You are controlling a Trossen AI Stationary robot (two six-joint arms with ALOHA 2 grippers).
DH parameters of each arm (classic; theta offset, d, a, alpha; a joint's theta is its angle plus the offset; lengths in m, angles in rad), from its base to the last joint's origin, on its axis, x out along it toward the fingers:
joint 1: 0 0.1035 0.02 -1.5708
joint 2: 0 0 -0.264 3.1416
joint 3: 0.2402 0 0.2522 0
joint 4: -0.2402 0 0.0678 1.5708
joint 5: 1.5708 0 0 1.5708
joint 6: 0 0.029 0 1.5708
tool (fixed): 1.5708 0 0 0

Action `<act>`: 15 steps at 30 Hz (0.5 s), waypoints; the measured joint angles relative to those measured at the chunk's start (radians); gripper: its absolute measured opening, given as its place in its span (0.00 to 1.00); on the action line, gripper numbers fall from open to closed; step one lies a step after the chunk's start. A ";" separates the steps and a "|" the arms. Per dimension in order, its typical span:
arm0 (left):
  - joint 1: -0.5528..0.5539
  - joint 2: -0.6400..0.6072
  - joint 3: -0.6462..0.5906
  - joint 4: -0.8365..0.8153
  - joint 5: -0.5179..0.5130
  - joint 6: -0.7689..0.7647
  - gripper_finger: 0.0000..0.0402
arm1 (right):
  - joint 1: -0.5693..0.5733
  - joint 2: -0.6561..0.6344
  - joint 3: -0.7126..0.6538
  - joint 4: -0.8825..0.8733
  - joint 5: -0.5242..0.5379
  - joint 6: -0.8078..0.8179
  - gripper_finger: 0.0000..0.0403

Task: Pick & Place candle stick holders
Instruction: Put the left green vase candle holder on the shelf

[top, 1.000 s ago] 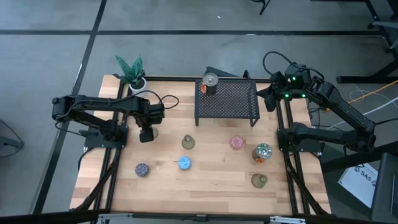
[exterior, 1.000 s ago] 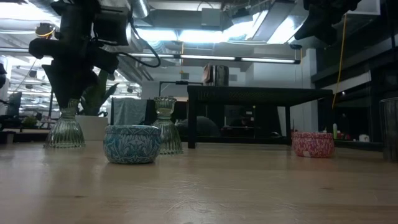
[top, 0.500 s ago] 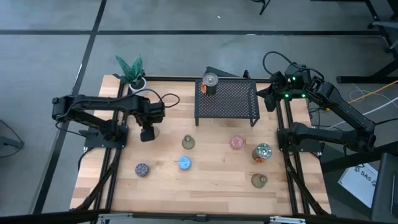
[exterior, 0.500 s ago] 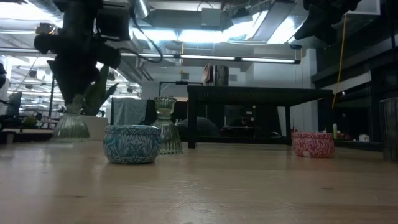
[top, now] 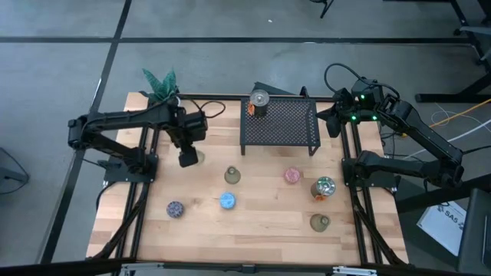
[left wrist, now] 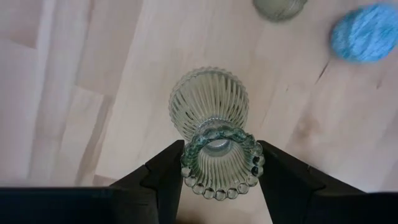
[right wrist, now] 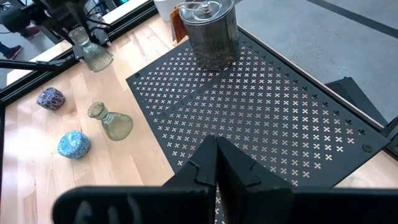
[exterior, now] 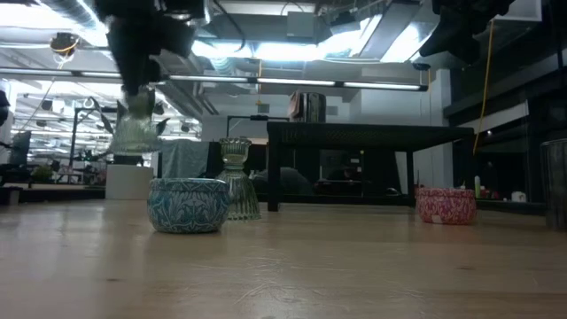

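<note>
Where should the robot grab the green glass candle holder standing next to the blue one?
Grip the green glass holder at its narrow neck, just under the beaded rim, coming from straight above. It stands upright, its ribbed base flares wide, and the blue holder beside it leaves room.

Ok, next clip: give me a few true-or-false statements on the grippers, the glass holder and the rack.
1. The left gripper grips a ribbed glass holder. True.
2. That holder stands on the table. False: in the low view it hangs above the wood.
3. The right gripper is shut, over the rack. True.
4. The rack is bare. False: a silvery holder stands on it.
5. The blue holder is on the rack. False: it sits on the table.
</note>
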 joint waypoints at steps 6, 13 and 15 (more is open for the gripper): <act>0.000 0.093 0.155 -0.041 -0.019 0.028 0.44 | 0.000 0.000 0.000 0.000 0.000 0.000 0.02; 0.000 0.218 0.333 -0.051 -0.022 0.069 0.44 | 0.000 0.000 0.000 0.000 -0.003 0.000 0.02; 0.000 0.249 0.391 -0.054 -0.023 0.079 0.44 | 0.000 0.000 0.000 0.000 -0.003 0.000 0.02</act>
